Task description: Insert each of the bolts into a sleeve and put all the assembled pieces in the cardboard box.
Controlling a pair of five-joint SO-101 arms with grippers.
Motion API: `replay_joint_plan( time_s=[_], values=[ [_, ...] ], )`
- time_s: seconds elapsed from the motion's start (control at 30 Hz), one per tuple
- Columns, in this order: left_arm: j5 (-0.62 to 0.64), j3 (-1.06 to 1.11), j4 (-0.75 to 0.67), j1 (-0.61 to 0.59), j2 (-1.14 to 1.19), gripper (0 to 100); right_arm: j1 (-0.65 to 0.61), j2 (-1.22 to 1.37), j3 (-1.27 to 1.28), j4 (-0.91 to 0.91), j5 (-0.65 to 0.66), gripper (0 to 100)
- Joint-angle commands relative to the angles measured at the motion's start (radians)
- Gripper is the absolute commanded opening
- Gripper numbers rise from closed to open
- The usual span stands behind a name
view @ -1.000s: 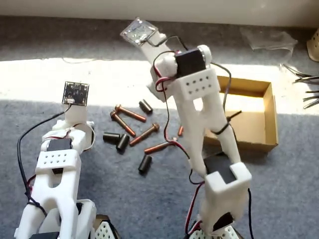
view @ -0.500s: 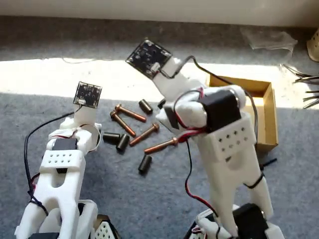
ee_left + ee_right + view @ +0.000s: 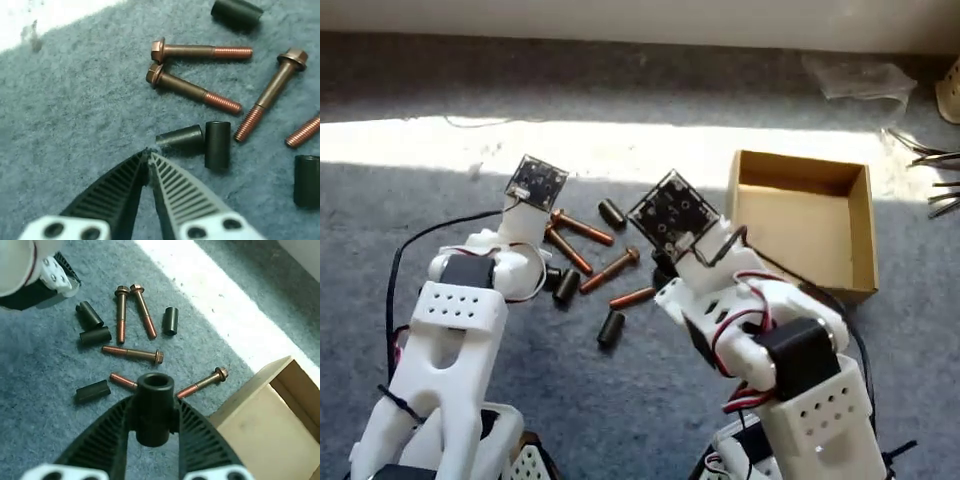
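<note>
Sleeve (image 3: 155,385) clamped in right end effector (image 3: 155,404); left end effector (image 3: 149,156) closed, tips near loose sleeves (image 3: 218,144).

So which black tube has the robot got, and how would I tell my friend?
Find the box, then the arm right beside it, the right one. Between its fingers sits a sleeve, its hole facing the wrist camera. It is the only one gripped; the other sleeves lie loose on the carpet among the bolts.
</note>
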Motion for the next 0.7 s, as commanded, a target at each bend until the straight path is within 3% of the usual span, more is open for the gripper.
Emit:
replay_joint_plan(
  time_s=[0.0,0.27,0.67],
  values=[
    [-0.069,-0.108,0.081,0.070,0.001,0,0.001,-0.127,0.148,-0.117,-0.054,0.4],
    [-0.147,-0.206,0.140,0.096,0.065,0,0.131,-0.318,0.424,-0.282,-0.104,0.4],
    [-0.149,-0.684,0.370,0.189,0.605,0,0.145,-0.657,0.759,-0.366,-0.104,0.4]
  ],
)
